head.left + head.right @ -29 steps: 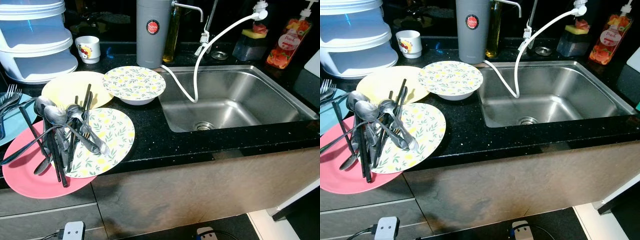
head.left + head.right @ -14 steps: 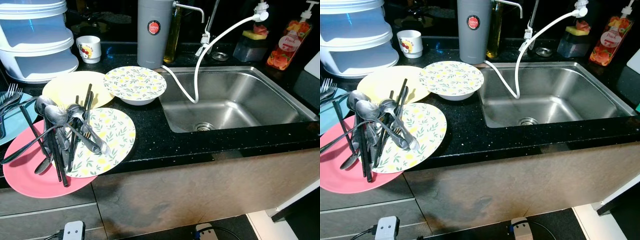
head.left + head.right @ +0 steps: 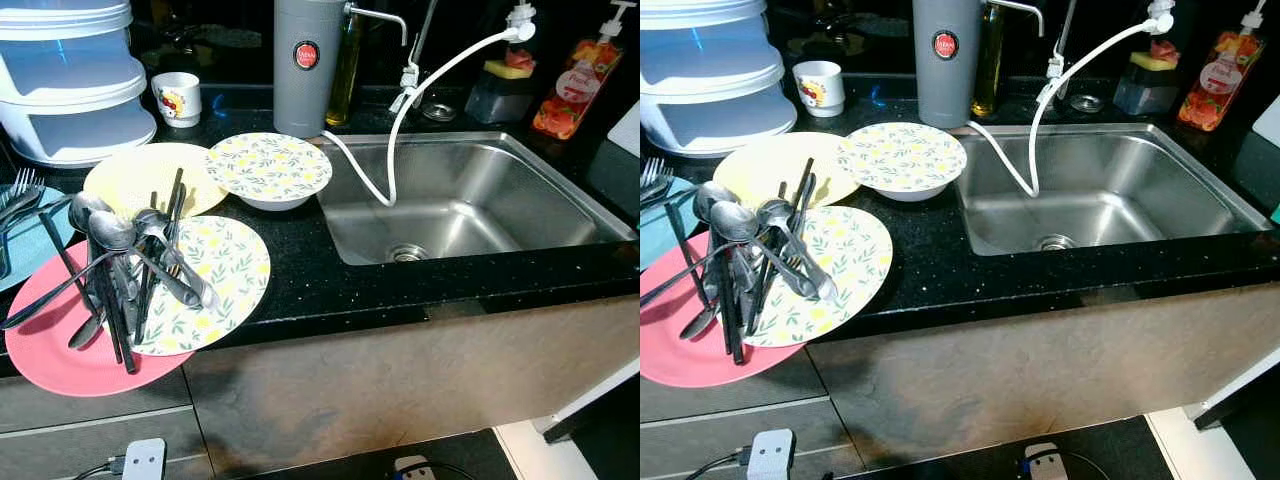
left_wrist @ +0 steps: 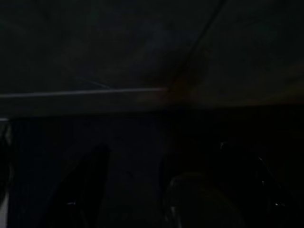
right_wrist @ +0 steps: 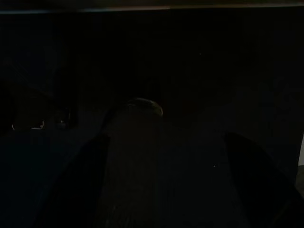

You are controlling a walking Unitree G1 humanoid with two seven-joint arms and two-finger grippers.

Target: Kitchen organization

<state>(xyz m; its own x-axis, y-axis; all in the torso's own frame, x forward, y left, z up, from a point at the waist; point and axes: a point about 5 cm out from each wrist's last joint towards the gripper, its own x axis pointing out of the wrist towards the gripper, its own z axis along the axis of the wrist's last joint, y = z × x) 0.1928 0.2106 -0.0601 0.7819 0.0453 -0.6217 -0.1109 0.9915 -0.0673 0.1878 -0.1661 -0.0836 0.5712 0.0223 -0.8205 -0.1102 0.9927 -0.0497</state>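
Nothing on the worktop (image 3: 330, 290) has moved since a second ago, cutlery (image 3: 120, 270) still heaped on the plates (image 3: 225, 270); our hanging pincers' spread we cannot tell, so organizing hasn't begun.

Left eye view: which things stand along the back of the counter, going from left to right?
White stacked containers → small white cup → grey canister → oil bottle → sponge holder → red soap bottle.
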